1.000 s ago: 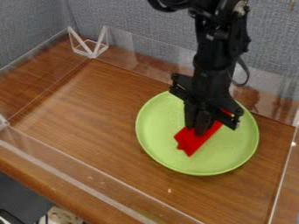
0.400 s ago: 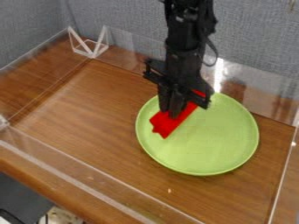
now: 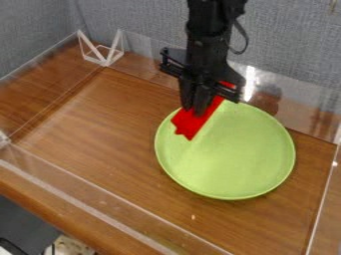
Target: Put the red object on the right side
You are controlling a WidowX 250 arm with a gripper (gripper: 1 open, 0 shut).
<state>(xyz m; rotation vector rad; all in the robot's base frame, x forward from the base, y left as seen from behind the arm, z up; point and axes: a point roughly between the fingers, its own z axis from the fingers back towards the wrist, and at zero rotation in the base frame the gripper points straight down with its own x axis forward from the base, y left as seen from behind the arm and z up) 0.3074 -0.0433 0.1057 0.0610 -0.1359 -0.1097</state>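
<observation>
So the jaws (image 3: pixel 197 107) have got the red block (image 3: pixel 193 122) gripped, tilted, at the upper-left edge of the green plate (image 3: pixel 225 150). The plate's sitting on the worktop (image 3: pixel 110 134).

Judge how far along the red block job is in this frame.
Done: the gripper is shut on the red block, apparently lifted.
In hand: the block hangs over the upper-left edge of the green plate, so a carry seems under way.
Left: getting it to the right side and releasing it; neither has happened.

No text, labels, brands, numbers or signs can be read anywhere in view.
</observation>
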